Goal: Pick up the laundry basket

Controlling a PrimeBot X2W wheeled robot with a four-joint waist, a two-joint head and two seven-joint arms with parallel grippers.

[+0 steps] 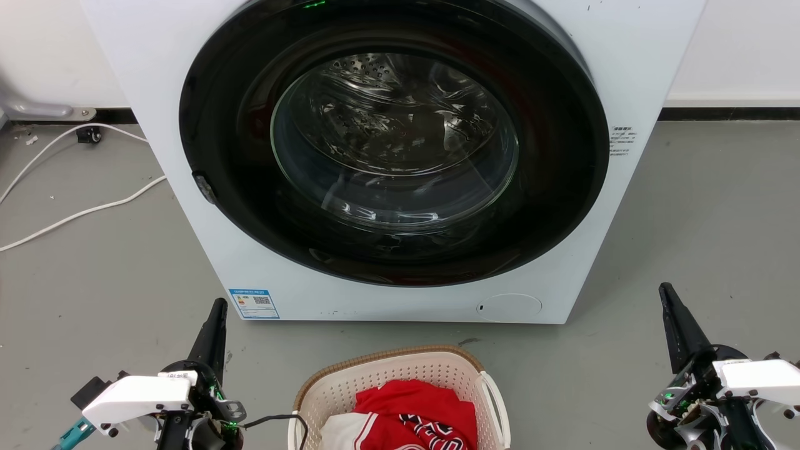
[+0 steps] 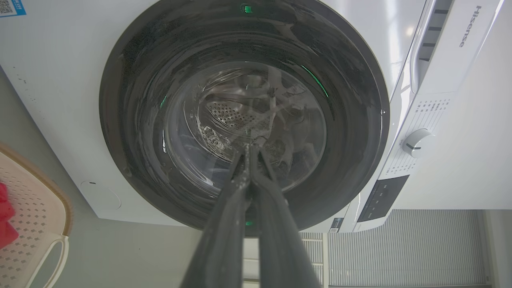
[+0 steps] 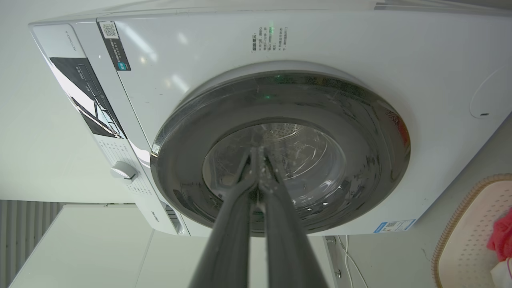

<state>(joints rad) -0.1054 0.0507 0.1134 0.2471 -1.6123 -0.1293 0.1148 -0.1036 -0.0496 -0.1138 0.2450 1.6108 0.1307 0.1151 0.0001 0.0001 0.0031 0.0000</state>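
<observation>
The laundry basket (image 1: pixel 400 378), cream-white and perforated with a brown rim and a white loop handle, stands on the floor at the bottom middle of the head view, holding red and white clothes. A corner of it shows in the left wrist view (image 2: pixel 38 212) and the right wrist view (image 3: pixel 464 236). My left gripper (image 1: pixel 219 306) is shut, off the basket's left side, fingers pointing up at the washer; the tips meet in the left wrist view (image 2: pixel 249 149). My right gripper (image 1: pixel 664 289) is shut too, well to the basket's right, with its fingers closed together (image 3: pixel 260 151). Neither touches the basket.
A white front-loading washer (image 1: pixel 550 275) with a shut dark glass door stands just behind the basket. White cables (image 1: pixel 75 212) lie on the grey floor at the left. Bare floor lies on both sides of the basket.
</observation>
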